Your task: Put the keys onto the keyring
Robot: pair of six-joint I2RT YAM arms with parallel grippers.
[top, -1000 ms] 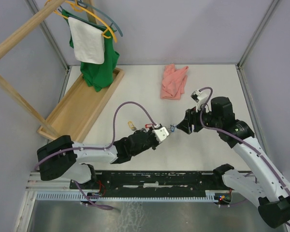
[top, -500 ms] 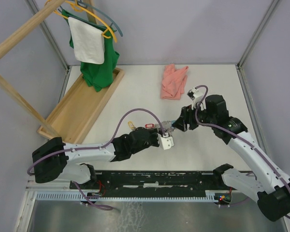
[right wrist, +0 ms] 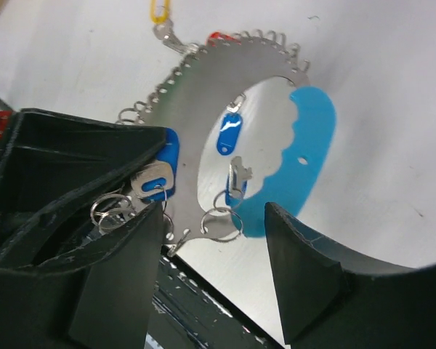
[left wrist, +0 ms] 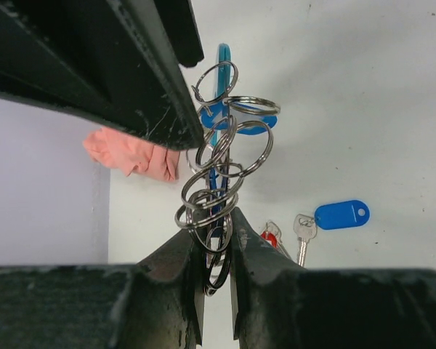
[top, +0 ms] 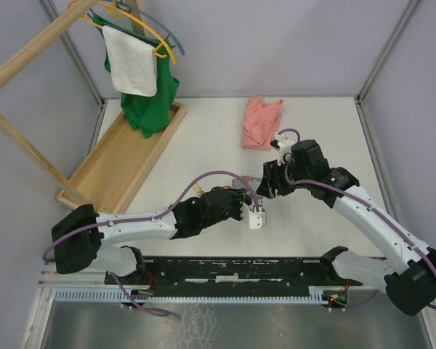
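**Left claw** (left wrist: 212,234): clenched on the keyring (right wrist: 203,87). Its fingers (left wrist: 167,280) pinched a bunch of silvery split rings at the loop's edge. The remaining rings stood in a stack straight out from the fingertips, clear of the tabletop (left wrist: 378,102). The loop's light-blue part (left wrist: 222,65) appeared edge-on at the far end of the stack.

**Right claw** (right wrist: 214,218): released, jaws spread wide. The keyring's flat toothed loop faced this claw just ahead of the gap. Its lower edge lay between the fingertips, and no pinch was visible.

**Hidden or unclear:**
- A dark housing filled the left of the right wrist view and covered part of the loop. Rings and a blue-tagged key (right wrist: 156,171) sat against it. Whether that key hung on the loop could not be told.
- A second blue tag (right wrist: 230,134) showed through the loop's opening. It could not be told whether it was attached or lay beneath.
- A loose key with blue tag (left wrist: 340,215) lay on the tabletop to the right of the left claw, apart from it.
- A red tag (left wrist: 269,238) was mostly hidden behind that claw's right-hand finger.
- A yellow tag (right wrist: 160,11) was cut off by the frame edge, well ahead of the right claw.
- In the top view the claws met tip to tip, and the keyring was too small to resolve.
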